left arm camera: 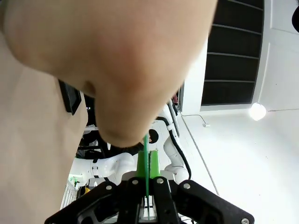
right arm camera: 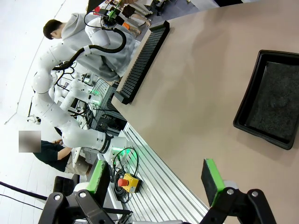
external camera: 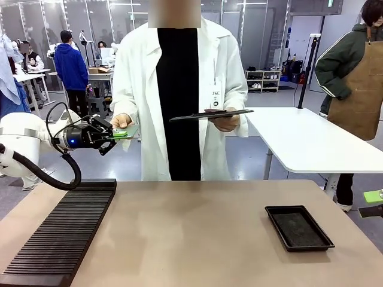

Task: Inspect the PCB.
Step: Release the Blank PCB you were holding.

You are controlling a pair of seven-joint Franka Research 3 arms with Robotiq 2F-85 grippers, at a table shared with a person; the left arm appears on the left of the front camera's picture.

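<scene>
From here I see a tan table carrying two things: a long black ribbed rack lying along its left side, and a shallow black tray near its right side, well apart.

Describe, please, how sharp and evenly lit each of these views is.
Front view: evenly lit and sharp. Left wrist view: the person's hand, close to the lens, is a soft blur, while the PCB in the left end effector is crisp; a lamp glares. Right wrist view: wide-angle bending, overexposed upper left.
</scene>
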